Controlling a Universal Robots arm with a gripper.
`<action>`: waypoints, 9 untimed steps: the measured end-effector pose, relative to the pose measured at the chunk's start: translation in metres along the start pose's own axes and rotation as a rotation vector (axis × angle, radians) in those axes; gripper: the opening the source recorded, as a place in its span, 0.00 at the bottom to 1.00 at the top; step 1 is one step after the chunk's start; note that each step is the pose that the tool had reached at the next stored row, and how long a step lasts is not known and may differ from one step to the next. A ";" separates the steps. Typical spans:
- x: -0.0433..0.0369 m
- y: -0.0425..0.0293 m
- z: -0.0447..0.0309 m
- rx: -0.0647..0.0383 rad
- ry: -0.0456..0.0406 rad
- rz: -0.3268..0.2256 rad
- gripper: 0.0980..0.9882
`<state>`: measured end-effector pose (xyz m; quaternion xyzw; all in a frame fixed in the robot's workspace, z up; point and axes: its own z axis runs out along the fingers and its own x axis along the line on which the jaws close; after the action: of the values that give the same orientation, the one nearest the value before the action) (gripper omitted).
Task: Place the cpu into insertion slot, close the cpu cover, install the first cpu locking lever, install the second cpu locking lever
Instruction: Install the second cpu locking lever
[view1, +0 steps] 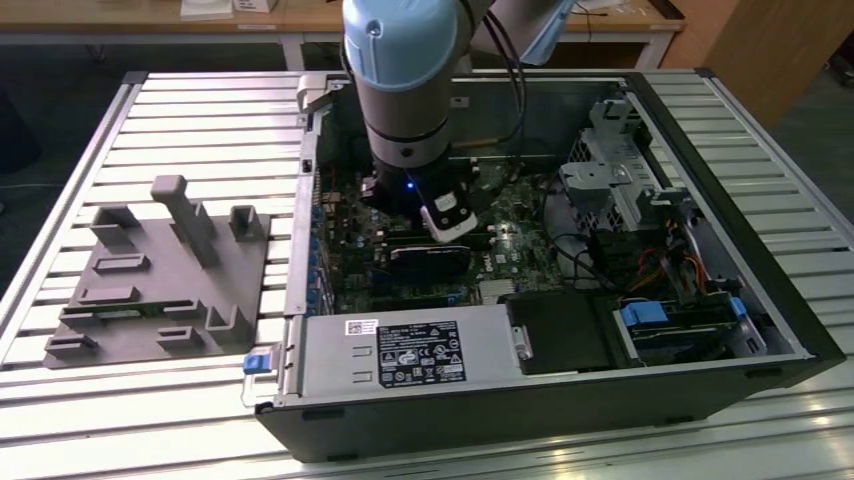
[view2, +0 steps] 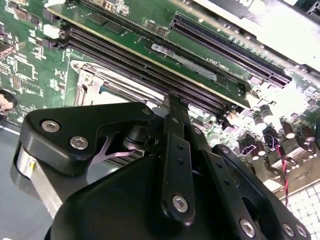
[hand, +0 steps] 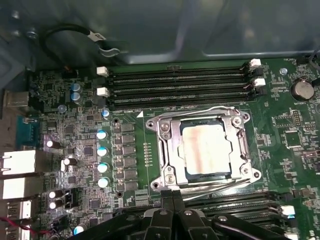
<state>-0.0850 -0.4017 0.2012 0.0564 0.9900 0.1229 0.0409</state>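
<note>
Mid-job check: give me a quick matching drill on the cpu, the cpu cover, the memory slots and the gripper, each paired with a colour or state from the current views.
Things:
1. cpu
2. cpu cover
3. memory slots
4. gripper

States:
A. long, black, with white end clips
B. silvery frame lying closed around the chip
C. black fingers at the socket's edge
D. dull silver top, seated in the insertion slot

Pairs: 1-D, 2-B, 3-A, 4-C
</note>
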 end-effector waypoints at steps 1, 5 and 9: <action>0.0003 -0.0012 0.0004 -0.007 0.0008 0.001 0.01; 0.0022 -0.0046 0.0034 -0.029 0.0032 0.002 0.01; 0.0053 -0.0057 0.0063 -0.043 0.0048 0.003 0.01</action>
<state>-0.0902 -0.4050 0.1933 0.0566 0.9871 0.1443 0.0396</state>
